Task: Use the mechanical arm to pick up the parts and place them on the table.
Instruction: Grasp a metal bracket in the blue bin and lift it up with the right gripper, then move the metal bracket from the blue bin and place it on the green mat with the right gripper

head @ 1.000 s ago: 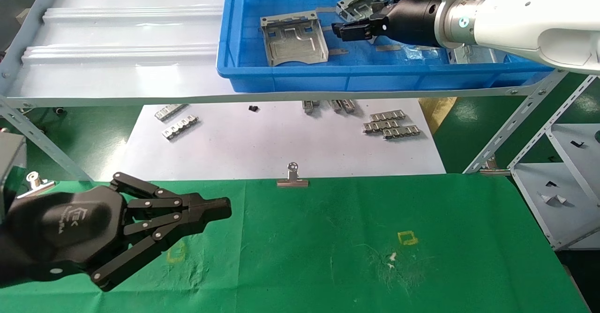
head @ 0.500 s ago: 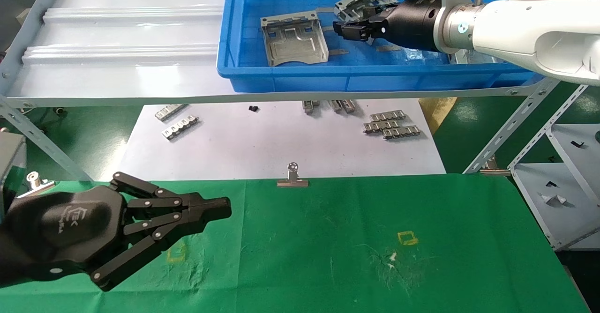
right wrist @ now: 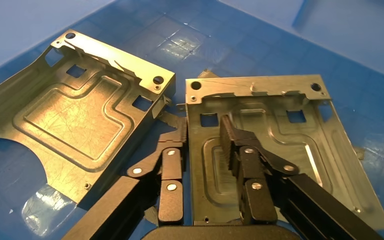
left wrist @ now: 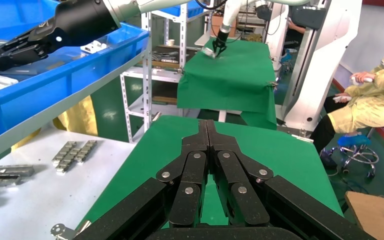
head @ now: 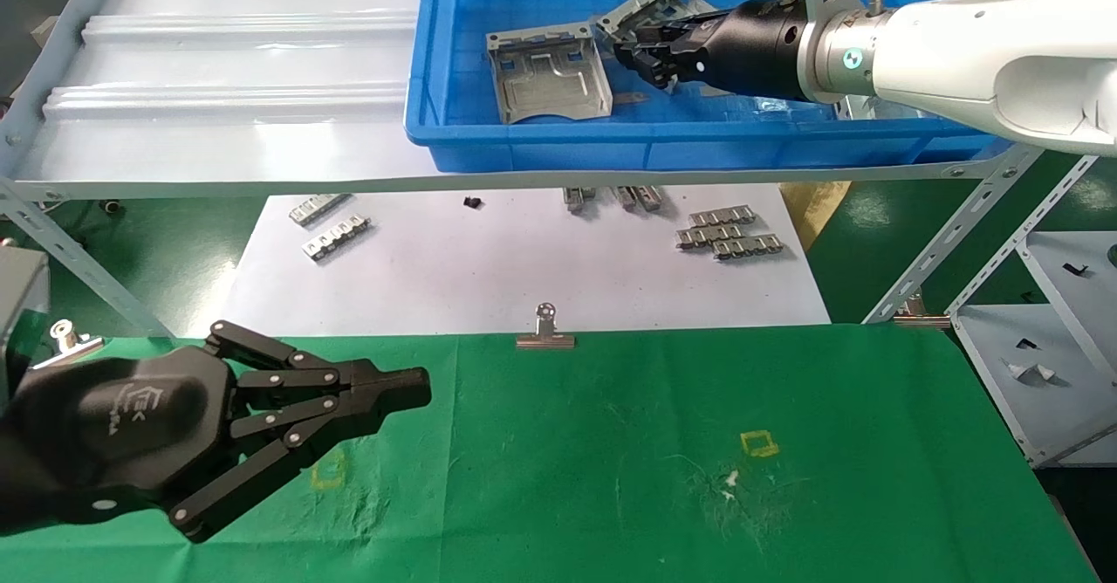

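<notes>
Three silvery stamped parts lie in the blue bin (head: 611, 151): one flat at its left (head: 545, 77), one beside it under my right gripper (head: 650, 9), and one at the bin's right, partly hidden by my right arm. My right gripper (head: 630, 52) reaches into the bin. In the right wrist view it (right wrist: 203, 127) is open, with one finger outside the left rim of the right-hand part (right wrist: 280, 135) and the other on its floor. The left-hand part (right wrist: 75, 120) lies free. My left gripper (head: 419, 388) is shut and empty over the green table (head: 611, 443); its closed fingertips also show in the left wrist view (left wrist: 206, 122).
A ribbed white shelf (head: 218, 59) holds the bin. Below it, a white sheet (head: 524, 269) carries toothed metal strips (head: 729, 232). A binder clip (head: 544, 332) sits on the table's far edge. Yellow square marks (head: 757, 443) are on the cloth. A grey rack (head: 1047, 330) stands at the right.
My right gripper has moved left and a little farther into the bin. The part under it has shifted left, closer to the left-hand part. The left arm has not moved.
</notes>
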{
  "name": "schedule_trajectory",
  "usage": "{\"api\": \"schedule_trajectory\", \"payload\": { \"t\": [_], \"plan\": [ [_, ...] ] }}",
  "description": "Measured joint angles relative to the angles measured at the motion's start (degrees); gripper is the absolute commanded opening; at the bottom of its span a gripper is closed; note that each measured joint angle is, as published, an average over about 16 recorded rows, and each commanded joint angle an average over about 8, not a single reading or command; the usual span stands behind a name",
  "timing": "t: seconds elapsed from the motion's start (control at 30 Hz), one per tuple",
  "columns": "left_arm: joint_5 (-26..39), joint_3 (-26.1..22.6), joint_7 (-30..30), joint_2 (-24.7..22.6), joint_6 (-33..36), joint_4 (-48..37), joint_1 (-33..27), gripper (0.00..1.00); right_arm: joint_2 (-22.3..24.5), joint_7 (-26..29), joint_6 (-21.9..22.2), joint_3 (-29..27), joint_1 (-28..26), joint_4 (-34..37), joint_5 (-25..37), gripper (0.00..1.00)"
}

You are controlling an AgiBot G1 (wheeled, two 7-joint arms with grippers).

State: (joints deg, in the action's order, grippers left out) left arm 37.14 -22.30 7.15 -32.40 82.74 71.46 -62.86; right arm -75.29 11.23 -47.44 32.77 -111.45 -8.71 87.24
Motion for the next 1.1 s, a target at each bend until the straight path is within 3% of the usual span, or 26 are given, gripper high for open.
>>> {"api": "schedule_trajectory", "payload": {
  "t": [0.4, 0.43, 0.67, 0.7, 1.1],
  "plan": [
    [0.0, 0.0, 0.0, 0.0, 0.0, 0.0, 0.0, 0.0, 1.4, -3.7, -3.5, -1.1, -0.6, -2.4, -1.9, 0.0],
    [0.0, 0.0, 0.0, 0.0, 0.0, 0.0, 0.0, 0.05, 1.7, -4.1, -4.1, -1.3, -0.6, -2.9, -2.2, 0.0],
    [0.0, 0.0, 0.0, 0.0, 0.0, 0.0, 0.0, 0.93, 5.1, -6.2, -10.3, -2.8, -1.0, -8.7, -4.9, 0.0],
    [0.0, 0.0, 0.0, 0.0, 0.0, 0.0, 0.0, 1.0, 5.7, -6.3, -11.4, -3.0, -1.0, -9.8, -5.3, 0.0],
    [0.0, 0.0, 0.0, 0.0, 0.0, 0.0, 0.0, 1.0, 18.9, -4.3, -28.2, -4.0, 2.4, -31.3, -9.5, 0.0]
  ]
}}
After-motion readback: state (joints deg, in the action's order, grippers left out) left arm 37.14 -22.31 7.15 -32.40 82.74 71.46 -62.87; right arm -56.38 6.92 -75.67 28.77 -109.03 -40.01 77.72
